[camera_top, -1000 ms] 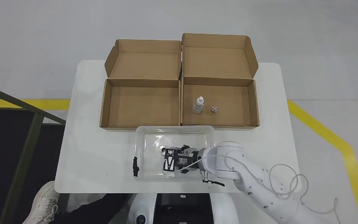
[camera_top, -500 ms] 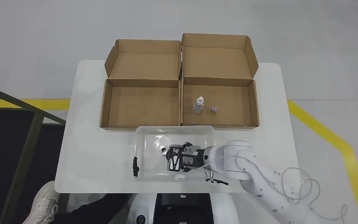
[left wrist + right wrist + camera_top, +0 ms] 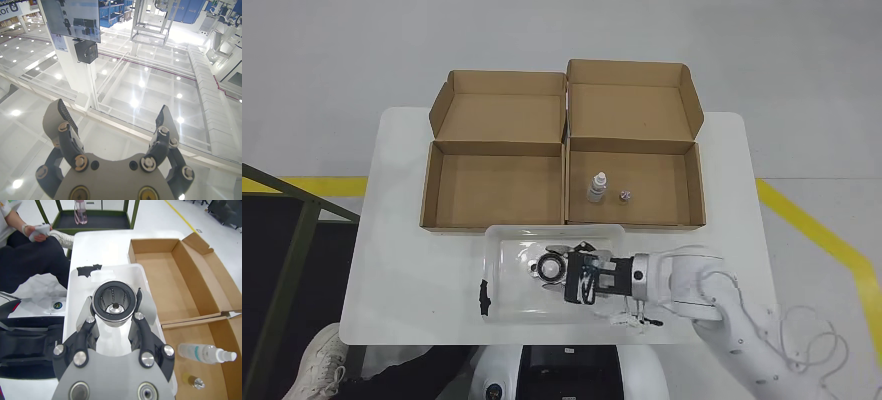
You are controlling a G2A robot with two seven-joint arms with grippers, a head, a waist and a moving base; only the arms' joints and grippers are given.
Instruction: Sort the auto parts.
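My right gripper [image 3: 114, 298] is shut on a metal cylindrical bearing [image 3: 114, 303] with a black rim and a hollow bore. It holds the bearing above the clear plastic bin [image 3: 105, 267]. From above, the bearing [image 3: 550, 267] hangs over the bin [image 3: 492, 240] at the table's front, with the right gripper [image 3: 560, 270] reaching in from the right. My left gripper [image 3: 111, 111] points up at the ceiling, open, with nothing between its fingers.
Two open cardboard boxes stand behind the bin. The left box [image 3: 492, 190] holds nothing. The right box [image 3: 672, 185] holds a spray bottle [image 3: 597, 186] and a small metal part [image 3: 623, 196]. Black tape [image 3: 484, 297] sticks to the bin's left rim.
The right gripper has drawn back to the right and risen well above the bin with the bearing in its grip. The bearing's open end now faces up.
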